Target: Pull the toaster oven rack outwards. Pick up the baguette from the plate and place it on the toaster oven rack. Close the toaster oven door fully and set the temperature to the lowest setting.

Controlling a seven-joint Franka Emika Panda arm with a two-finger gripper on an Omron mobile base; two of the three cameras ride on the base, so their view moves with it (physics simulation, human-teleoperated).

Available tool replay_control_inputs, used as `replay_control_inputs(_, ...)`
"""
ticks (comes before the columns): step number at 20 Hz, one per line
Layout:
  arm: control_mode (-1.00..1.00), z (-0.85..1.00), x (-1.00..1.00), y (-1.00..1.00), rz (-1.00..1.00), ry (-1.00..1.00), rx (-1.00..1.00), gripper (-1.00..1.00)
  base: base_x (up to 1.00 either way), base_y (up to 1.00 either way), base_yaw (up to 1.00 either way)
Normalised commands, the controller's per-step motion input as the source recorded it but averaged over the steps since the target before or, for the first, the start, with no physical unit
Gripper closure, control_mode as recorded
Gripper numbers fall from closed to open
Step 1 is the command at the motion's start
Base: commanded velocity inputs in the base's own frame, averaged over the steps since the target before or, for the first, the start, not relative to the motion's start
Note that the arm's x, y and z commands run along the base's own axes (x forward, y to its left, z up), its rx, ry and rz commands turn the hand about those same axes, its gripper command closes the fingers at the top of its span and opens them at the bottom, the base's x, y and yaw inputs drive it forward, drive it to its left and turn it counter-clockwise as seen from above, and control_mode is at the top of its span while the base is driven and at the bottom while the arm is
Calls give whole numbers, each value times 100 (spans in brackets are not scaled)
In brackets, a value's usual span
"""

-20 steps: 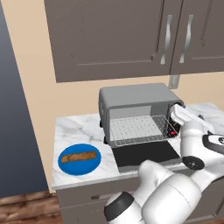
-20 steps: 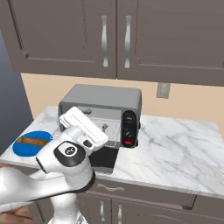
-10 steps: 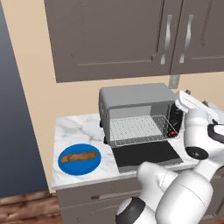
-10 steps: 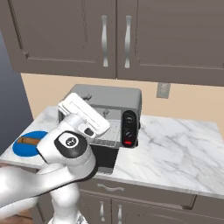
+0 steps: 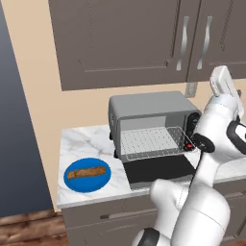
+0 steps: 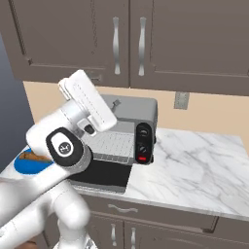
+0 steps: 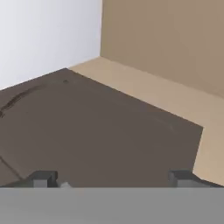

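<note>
— While the two-finger gripper (image 7: 111, 177) gapes wide and empty, where's the short brown crusty baguette (image 5: 86, 172)?
— Lower left, on the round blue plate (image 5: 76, 183), beside the boxy grey toaster oven (image 5: 144, 108).

The gripper (image 7: 112, 178) is standing with its fingertips (image 7: 43, 178) spread wide, facing a dark brown cabinet (image 7: 100, 131) beside a tan wall (image 7: 166, 39).

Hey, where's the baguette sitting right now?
In the left base view the baguette lies across the blue plate on the marble counter, left of the toaster oven and its dropped-open door.
</note>
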Motion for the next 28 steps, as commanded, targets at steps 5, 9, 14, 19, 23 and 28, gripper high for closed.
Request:
replay_control_inputs(5, -100, 33, -34, -24, -5, -18, 67, -100, 0, 0, 0)
replay_control_inputs(9, -100, 7, -45, -18, -3, 0, 88, -100, 0, 0, 0)
replay_control_inputs(14, -100, -12, -36, -3, -1, 0, 85, -100, 0, 0, 0)
replay_control_inputs(19, -100, -42, -13, 16, 0, 2, 75, -100, 0, 0, 0)
replay_control_inputs(23, -100, -63, -10, 38, 0, 5, 61, -100, 0, 0, 0)
replay_control_inputs(28, -100, -50, -10, 52, 0, 3, 41, -100, 0, 0, 0)
